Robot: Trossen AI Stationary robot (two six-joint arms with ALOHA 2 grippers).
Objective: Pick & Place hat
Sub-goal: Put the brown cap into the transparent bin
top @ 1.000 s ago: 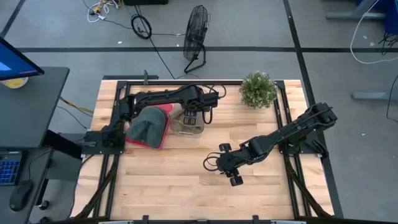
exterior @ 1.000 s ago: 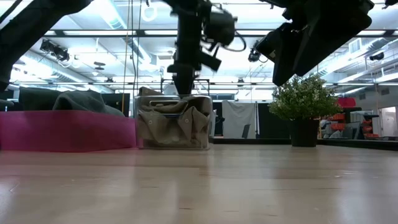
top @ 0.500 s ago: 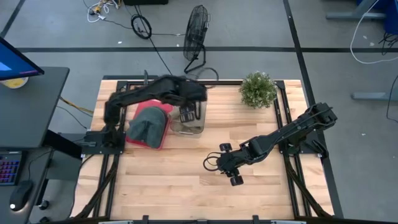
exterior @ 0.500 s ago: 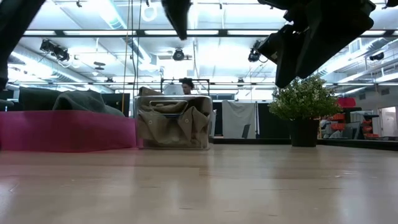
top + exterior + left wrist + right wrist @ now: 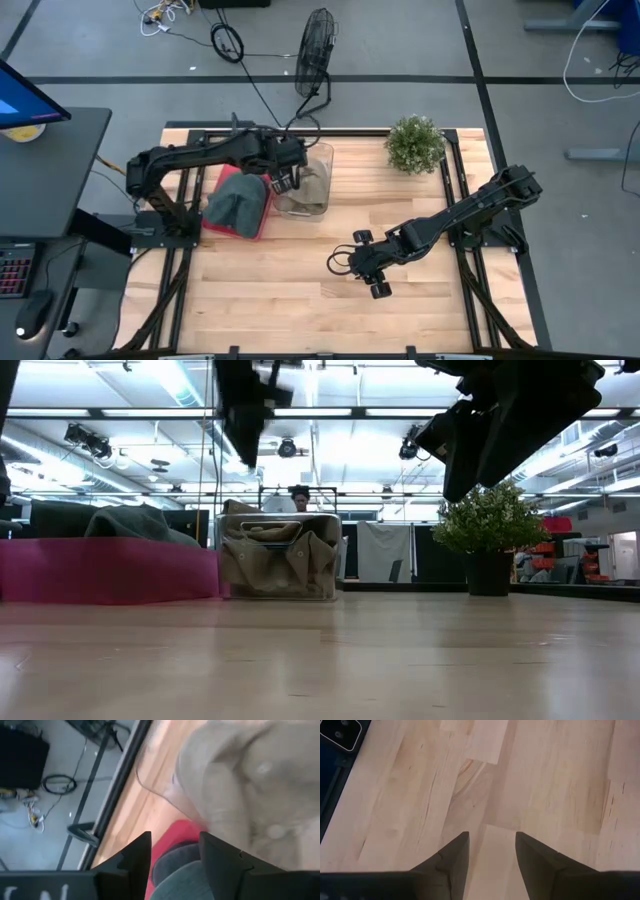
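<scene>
The tan hat [image 5: 308,186] lies in the clear bin [image 5: 322,152], upper centre. The left hand [image 5: 279,180], spread and empty, is best lifted clear without snagging cloth.

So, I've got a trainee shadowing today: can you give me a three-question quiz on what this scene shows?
1. True or false: the left tool is gripping the tan hat.
2. Multiple choice: where does the tan hat sit? A) in the clear bin B) on the red tray C) beside the plant
3. Fill in: the right tool hangs open over bare ____.

Key: 1. False; its fingers are open with nothing between them, above the edge where tray and bin meet. 2. A. 3. Table.
</scene>
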